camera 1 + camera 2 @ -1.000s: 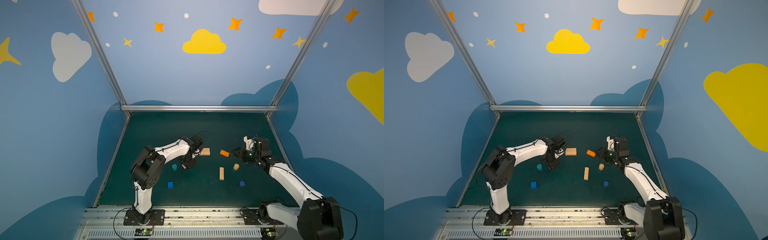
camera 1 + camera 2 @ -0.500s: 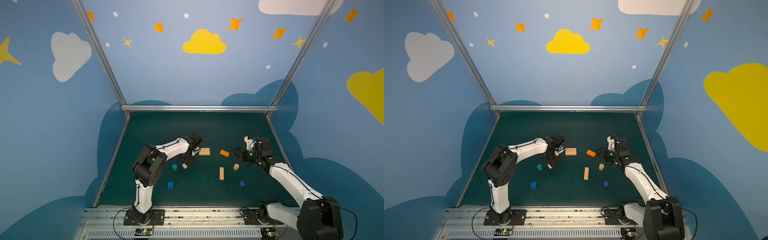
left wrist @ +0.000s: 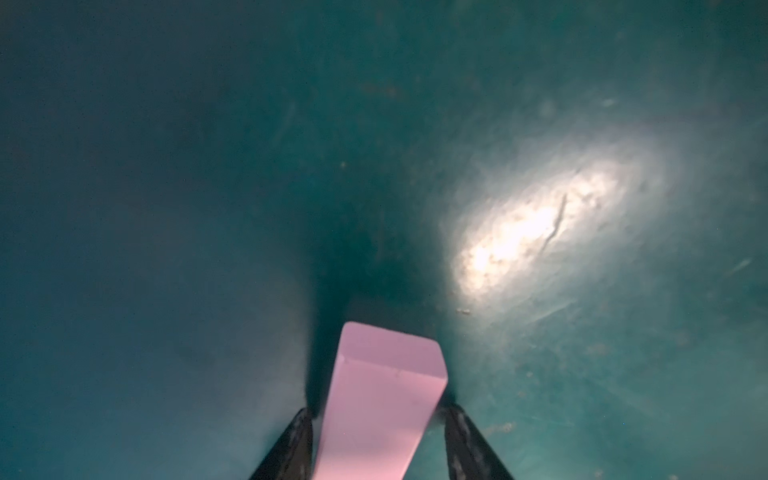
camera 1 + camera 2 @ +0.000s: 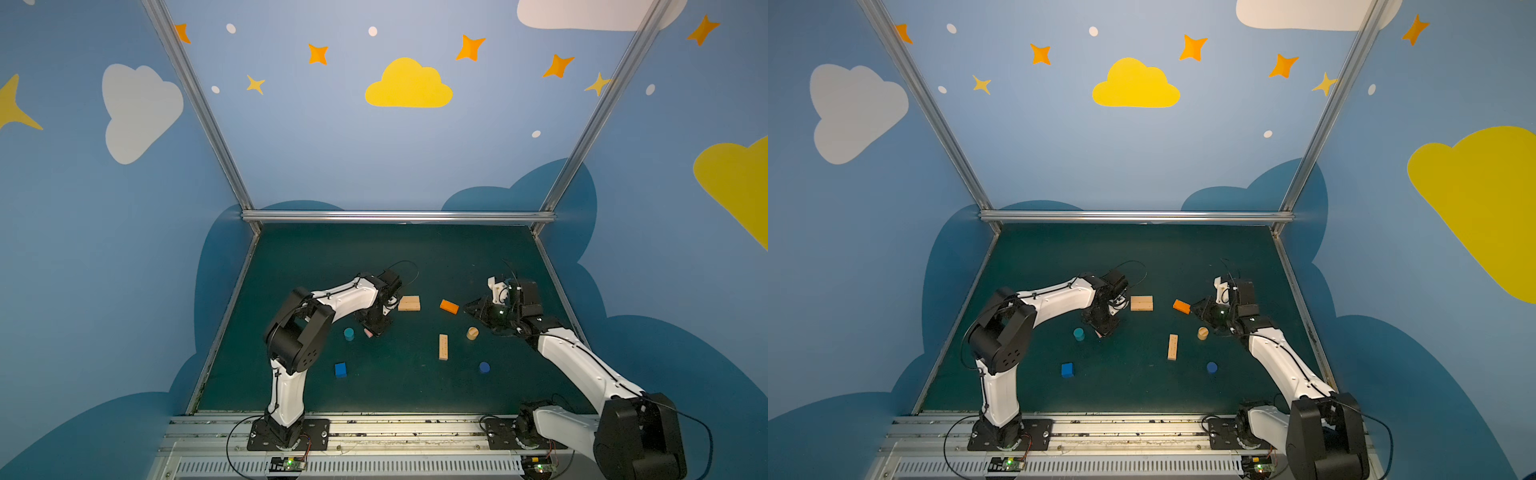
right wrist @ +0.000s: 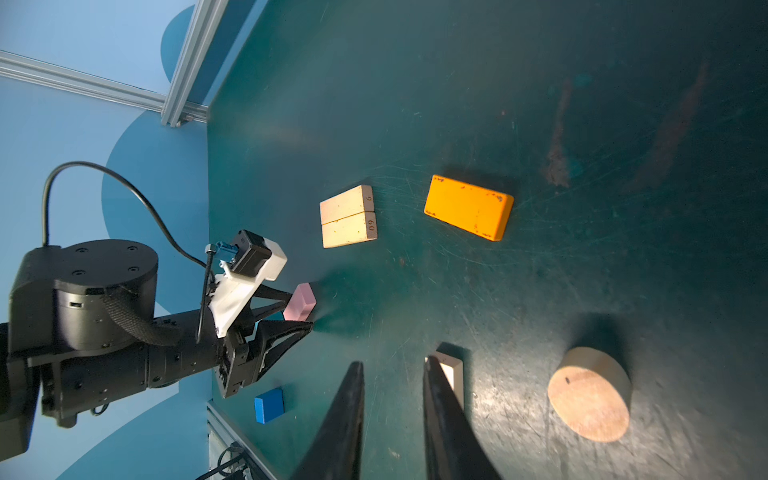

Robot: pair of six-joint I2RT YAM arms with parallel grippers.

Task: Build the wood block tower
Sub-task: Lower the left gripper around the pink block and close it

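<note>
Left wrist view: left gripper [image 3: 378,411] astride a pink bar [image 3: 386,374], grip impossible to tell; right gripper [image 5: 393,363] narrowly parted, empty, near a tan cylinder [image 5: 588,395].

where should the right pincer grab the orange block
Pinch the orange block across its two long sides, near the middle, coming straight down from above. It lies flat on the mat, slanted, with bare space all around, and is much narrower than long.
</note>
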